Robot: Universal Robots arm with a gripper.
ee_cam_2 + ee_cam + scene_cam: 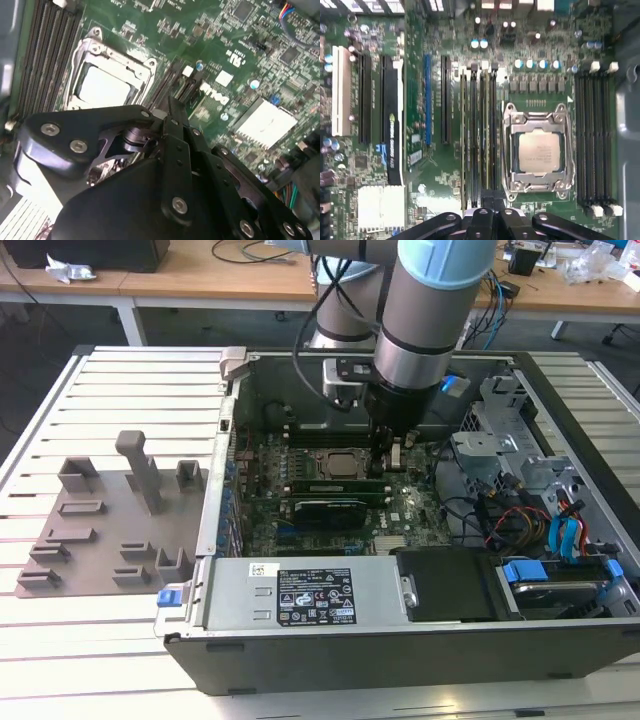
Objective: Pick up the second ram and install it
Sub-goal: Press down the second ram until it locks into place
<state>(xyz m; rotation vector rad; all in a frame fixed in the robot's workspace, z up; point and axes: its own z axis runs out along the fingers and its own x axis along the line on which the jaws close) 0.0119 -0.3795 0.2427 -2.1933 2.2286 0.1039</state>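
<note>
In the exterior view, the tool (388,462) is reaching down inside the open computer case (400,640) on the counter (100,640), sitting right over the memory slots (335,483) beside the CPU socket (335,462). In both wrist views, the tool (172,117) (487,197) is sitting at the slots beside the socket (538,151), its fingers looking drawn together, not clenching the second ram, though I cannot tell where that stick is sitting.

My own black linkage (165,200) hides my fingertips and the slots under them; in the exterior view, those slots are in plain sight.
</note>
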